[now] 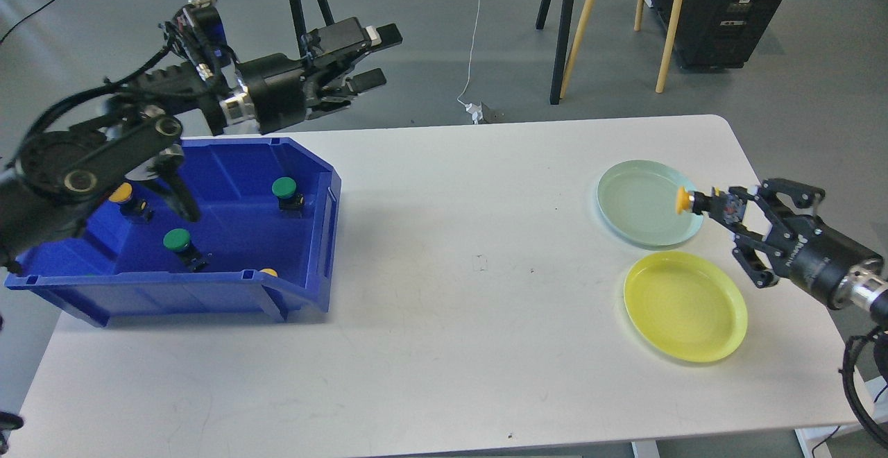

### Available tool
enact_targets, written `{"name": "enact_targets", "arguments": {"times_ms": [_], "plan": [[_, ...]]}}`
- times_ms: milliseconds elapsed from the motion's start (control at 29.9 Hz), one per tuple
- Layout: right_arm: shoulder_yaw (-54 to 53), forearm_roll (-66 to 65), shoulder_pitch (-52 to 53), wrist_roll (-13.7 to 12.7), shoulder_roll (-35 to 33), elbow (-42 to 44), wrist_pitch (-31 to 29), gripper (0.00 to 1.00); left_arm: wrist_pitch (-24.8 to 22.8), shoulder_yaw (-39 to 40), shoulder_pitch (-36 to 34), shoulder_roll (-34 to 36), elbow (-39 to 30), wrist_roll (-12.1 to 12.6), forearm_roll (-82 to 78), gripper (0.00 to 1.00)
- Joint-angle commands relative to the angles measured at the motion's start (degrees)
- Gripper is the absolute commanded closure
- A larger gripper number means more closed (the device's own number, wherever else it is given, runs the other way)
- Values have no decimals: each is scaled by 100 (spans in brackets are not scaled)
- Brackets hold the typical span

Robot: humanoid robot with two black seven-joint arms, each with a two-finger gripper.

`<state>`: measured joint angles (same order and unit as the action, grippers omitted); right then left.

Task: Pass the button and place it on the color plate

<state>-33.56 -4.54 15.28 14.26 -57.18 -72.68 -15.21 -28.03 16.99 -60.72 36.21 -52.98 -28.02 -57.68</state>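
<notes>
My right gripper (725,211) is shut on a yellow-capped button (684,200) and holds it level over the right edge of the pale green plate (642,211). The yellow plate (683,305) lies just in front of the green one, below and left of the gripper. My left gripper (374,59) is open and empty, raised above the far side of the blue bin (208,298). The bin holds two green buttons (177,239) (284,189) and yellow buttons (123,194).
Both plates sit near the right end of the white table (444,347). The blue bin takes up the left end. Stand legs and wooden poles (579,24) rise behind the table's far edge, and a black cabinet (728,7) stands at the back right.
</notes>
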Motion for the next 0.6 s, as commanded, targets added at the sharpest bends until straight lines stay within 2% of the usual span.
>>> {"name": "enact_targets", "arguments": {"times_ms": [0, 100, 134, 167, 234, 301, 334, 368, 568], "plan": [[156, -3, -507, -238, -328, 42, 62, 99, 3, -29, -185, 842, -46, 2, -2188, 1], [227, -3, -587, -493, -267, 218, 62, 99, 3, -160, -124, 993, -11, 2, -4113, 1], [227, 5, -605, -520, -250, 271, 62, 95, 3, -265, -124, 993, -11, 2, -4555, 1], [227, 6, -622, -538, -215, 298, 62, 85, 3, -432, -115, 1002, -11, 2, -4968, 1], [227, 32, -631, -547, -127, 298, 62, 58, 3, -783, -124, 993, 77, 2, -5401, 1], [218, 49, -596, -547, -21, 280, 53, 38, 3, -1074, -124, 984, 226, 2, -5447, 1], [210, 58, -587, -547, 40, 280, 53, 22, 3, -1205, -124, 976, 314, 2, -5456, 1], [183, 58, -578, -538, 67, 280, 36, 1, 3, -1328, -124, 975, 358, 2, -5456, 1], [-220, 111, -561, -529, 76, 245, -26, 1, 3, -1900, -1, 967, 560, 2, -5473, 1]]}}
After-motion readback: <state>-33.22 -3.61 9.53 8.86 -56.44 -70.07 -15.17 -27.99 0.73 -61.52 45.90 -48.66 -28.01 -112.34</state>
